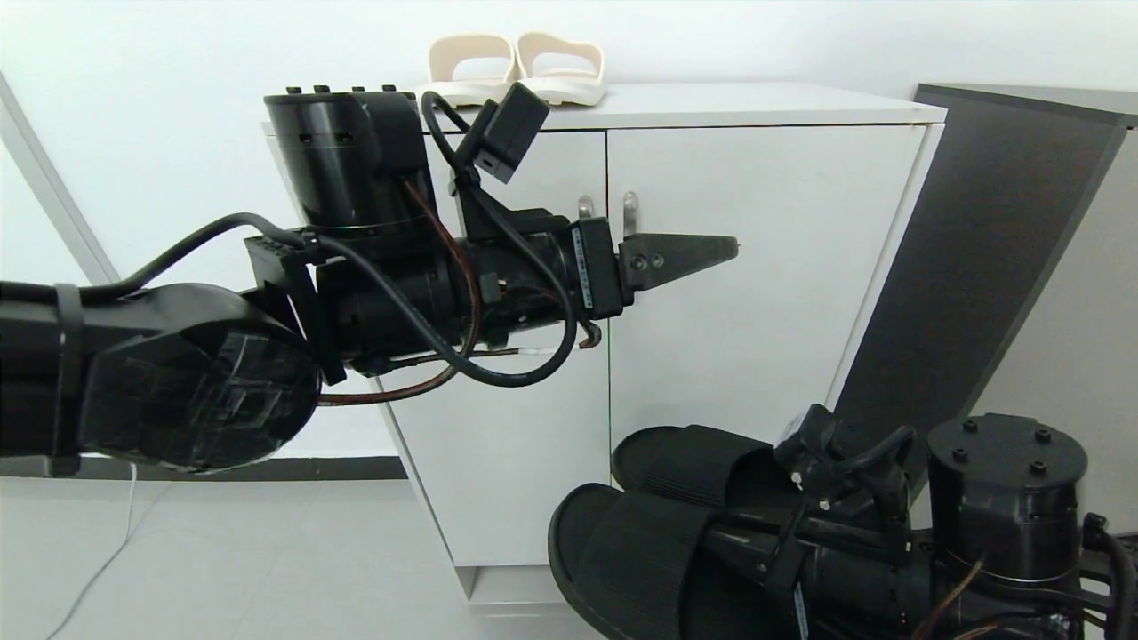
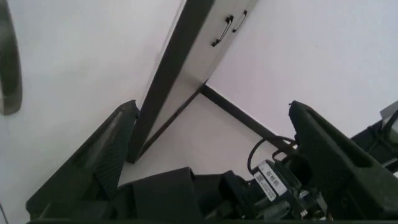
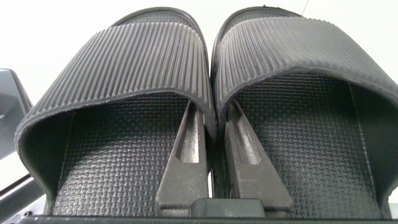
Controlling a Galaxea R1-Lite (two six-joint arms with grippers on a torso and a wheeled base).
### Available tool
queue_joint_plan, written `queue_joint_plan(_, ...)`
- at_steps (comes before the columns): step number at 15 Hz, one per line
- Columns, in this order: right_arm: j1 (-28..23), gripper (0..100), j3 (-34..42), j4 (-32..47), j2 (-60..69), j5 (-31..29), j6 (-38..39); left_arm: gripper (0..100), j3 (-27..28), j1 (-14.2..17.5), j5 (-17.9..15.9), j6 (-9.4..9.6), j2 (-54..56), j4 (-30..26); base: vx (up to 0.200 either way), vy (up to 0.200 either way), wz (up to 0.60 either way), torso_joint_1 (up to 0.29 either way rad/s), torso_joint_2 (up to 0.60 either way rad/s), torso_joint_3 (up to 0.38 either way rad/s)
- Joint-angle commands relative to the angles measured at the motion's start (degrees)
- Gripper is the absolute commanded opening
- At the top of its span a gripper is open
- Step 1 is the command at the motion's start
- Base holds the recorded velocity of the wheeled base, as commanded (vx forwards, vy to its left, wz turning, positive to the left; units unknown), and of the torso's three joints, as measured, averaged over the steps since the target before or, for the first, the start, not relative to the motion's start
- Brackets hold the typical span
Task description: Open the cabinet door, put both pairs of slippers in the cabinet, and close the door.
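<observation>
Nearest, low on the robot's right, the right claw (image 3: 212,109) is clenched on the pair of black ribbed rubber slippers (image 1: 658,524). One finger sits inside each slipper, pinching their adjoining side walls together. The pair is held toes-forward above the pale grey floor (image 1: 267,560), in front of the lower part of the cabinet's right door.

Higher up and on the left, the left claw (image 1: 711,249) is released. In the left wrist view its two fingers (image 2: 106,162) stand wide apart with nothing between them. It hangs in front of the right door, just beside the two small metal handles (image 1: 629,212).

Beyond stands the white two-door cabinet (image 1: 756,356), with both doors shut. On its top, near the back, the pair of cream moulded slippers (image 1: 516,67) lies side by side.

A dark grey slanted panel (image 1: 978,267) rises just right of the cabinet. Behind is a plain white wall (image 1: 133,107) with a dark skirting strip (image 1: 267,468) at its foot. A thin white cable (image 1: 116,551) trails across the floor on the left.
</observation>
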State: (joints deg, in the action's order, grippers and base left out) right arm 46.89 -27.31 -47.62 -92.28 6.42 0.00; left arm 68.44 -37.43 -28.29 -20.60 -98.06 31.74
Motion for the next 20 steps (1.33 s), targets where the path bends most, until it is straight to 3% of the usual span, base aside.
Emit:
queue_joint_plan(1,0.22,0,0.06,-0.02,-0.09,-0.01,0.00,100,1.52,1.39,0.61,-0.14,-1.69,-0.10,0.000,0.000,0.00,0.000,0.00,0.000)
queue_joint_plan(4,0.31,0,0.15,-0.02,-0.18,0.08,0.00,100,3.02,2.01,5.00,0.39,-3.28,-0.10,0.000,0.000,0.00,0.000,0.00,0.000)
queue_joint_plan(5,0.31,0,0.15,-0.02,-0.27,0.08,0.00,100,4.07,2.27,6.67,1.71,-4.07,-0.19,0.000,0.000,0.00,0.000,0.00,0.000)
queue_joint_plan(10,0.66,0,0.32,-0.02,-0.27,0.08,0.00,100,8.20,4.47,7.29,1.88,-6.53,-3.09,0.000,0.000,0.00,0.000,0.00,0.000)
queue_joint_plan(20,0.84,0,0.41,-0.02,-0.62,0.08,0.00,100,16.73,5.87,8.52,1.88,-14.18,-4.85,0.000,0.000,0.00,0.000,0.00,0.000)
